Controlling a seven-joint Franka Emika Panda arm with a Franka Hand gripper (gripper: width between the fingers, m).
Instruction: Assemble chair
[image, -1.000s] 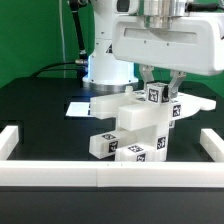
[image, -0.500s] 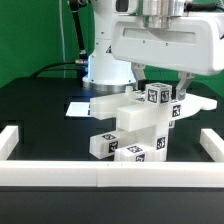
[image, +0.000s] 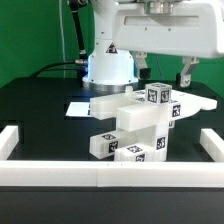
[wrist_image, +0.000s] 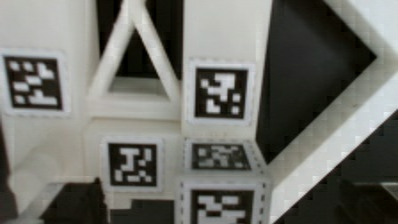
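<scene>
The chair (image: 140, 125) is a stack of chunky white tagged parts in the middle of the black table. A wide slab lies across it and a tagged post (image: 156, 95) stands at its top. My gripper (image: 162, 72) hangs open just above that post, one dark finger (image: 140, 68) on each side, touching nothing. In the wrist view the chair (wrist_image: 222, 95) fills the picture from directly above, with several black-and-white tags and white bars showing.
White border rails run along the front (image: 100, 178), the exterior view's left (image: 8, 142) and right (image: 212, 140). The marker board (image: 80, 107) lies flat behind the chair. The arm's white base (image: 108, 65) stands at the back.
The gripper was shut on the chair's top post a second ago. It has opened, let the post go and risen above it. The chair has not moved.
</scene>
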